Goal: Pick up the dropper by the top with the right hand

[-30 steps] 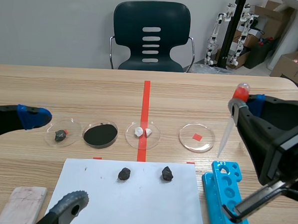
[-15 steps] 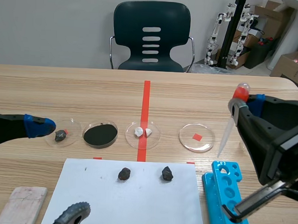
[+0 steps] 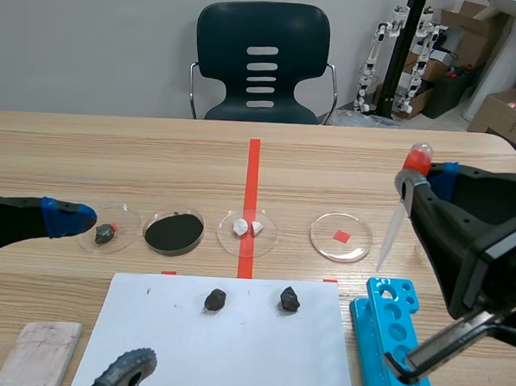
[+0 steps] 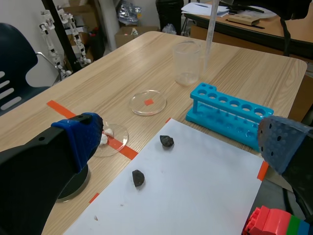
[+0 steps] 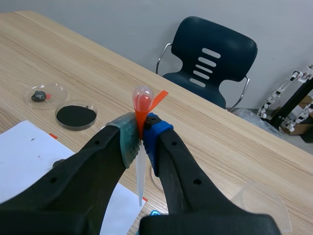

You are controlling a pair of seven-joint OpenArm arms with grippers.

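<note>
Well left of the rack (image 3: 393, 338), your left gripper (image 4: 182, 142) hangs with fingers spread, holding nothing. Above the rack's far end, your right gripper (image 5: 141, 134) is clamped on the dropper (image 3: 396, 224) just under its reddish bulb, with the tip pointing down toward the rack. Treat it as light, thin plastic with a soft bulb: grip the neck gently, or it may slip or buckle.
</note>
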